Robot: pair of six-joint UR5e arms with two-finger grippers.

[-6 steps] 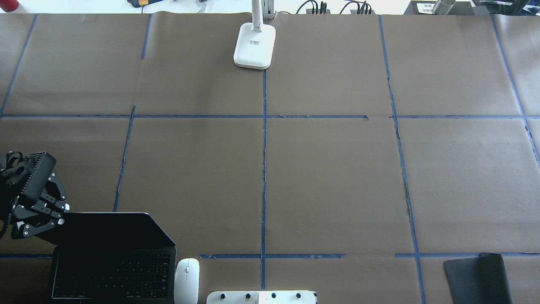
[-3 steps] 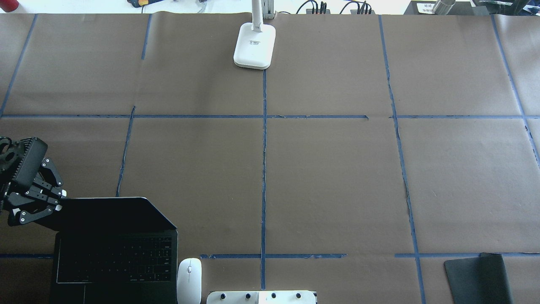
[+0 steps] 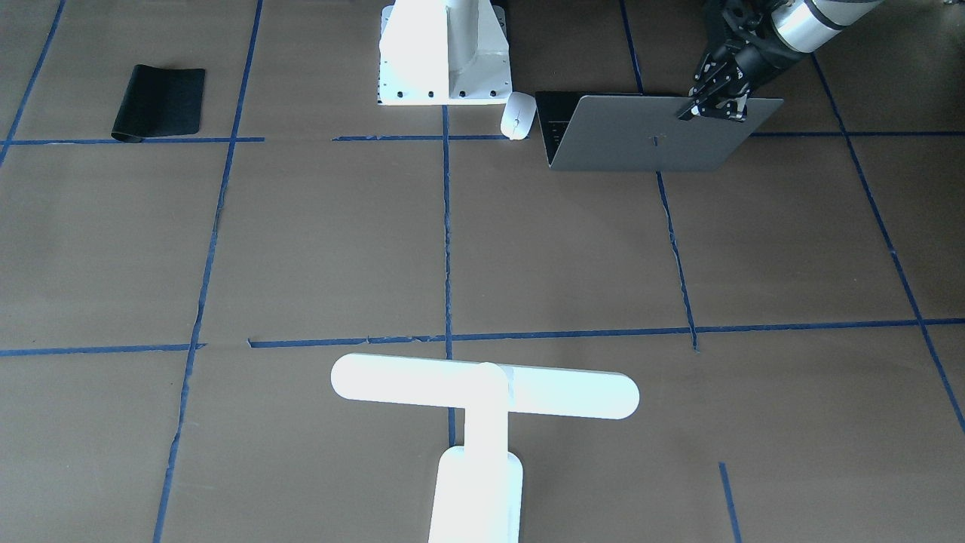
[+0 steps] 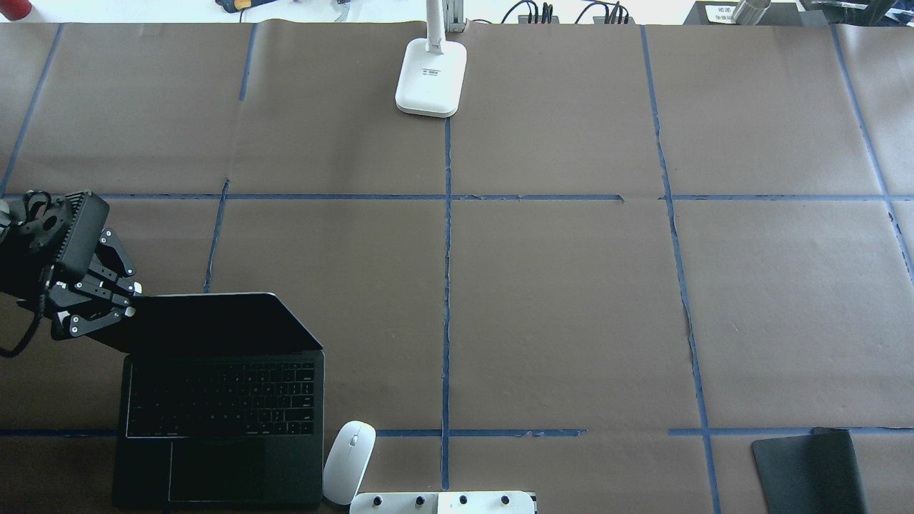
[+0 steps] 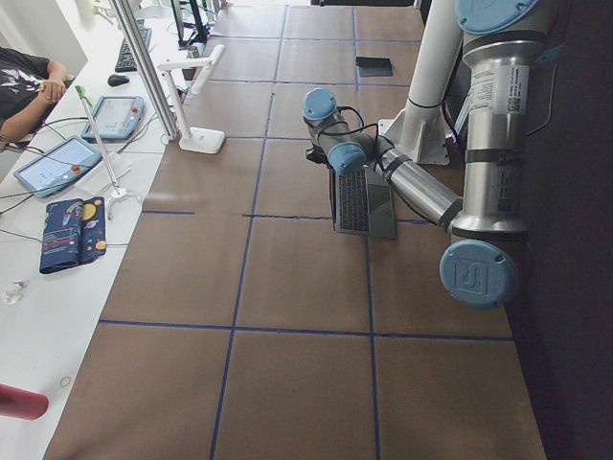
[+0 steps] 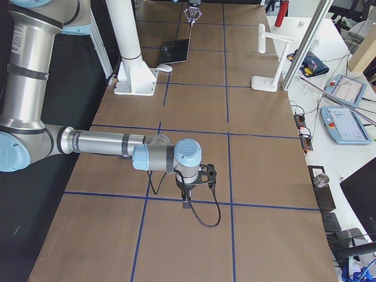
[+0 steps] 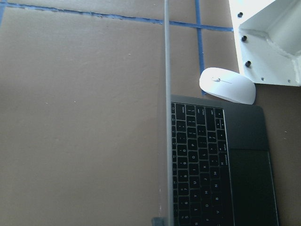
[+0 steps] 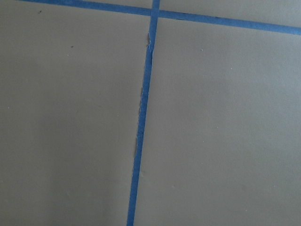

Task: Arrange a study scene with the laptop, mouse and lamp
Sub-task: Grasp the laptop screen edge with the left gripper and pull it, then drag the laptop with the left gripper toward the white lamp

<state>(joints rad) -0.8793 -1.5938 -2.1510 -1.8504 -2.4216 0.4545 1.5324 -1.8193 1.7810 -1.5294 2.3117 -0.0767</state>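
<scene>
The open dark-grey laptop sits at the table's near left; its lid shows in the front view, its keys in the left wrist view. My left gripper is shut on the lid's far left corner, also seen in the front view. The white mouse lies tilted against the laptop's right side. The white T-shaped lamp stands at the far middle edge, on its base. My right gripper shows only in the exterior right view, over bare paper; I cannot tell its state.
A black mat lies at the near right. The white bolted pedestal stands at the near middle, right of the mouse. Blue tape lines cross the brown paper. Operator tablets and cables lie beyond the far edge.
My left gripper has moved away from the robot and a little right, dragging the laptop with it. The mouse has shifted right and tilted.
</scene>
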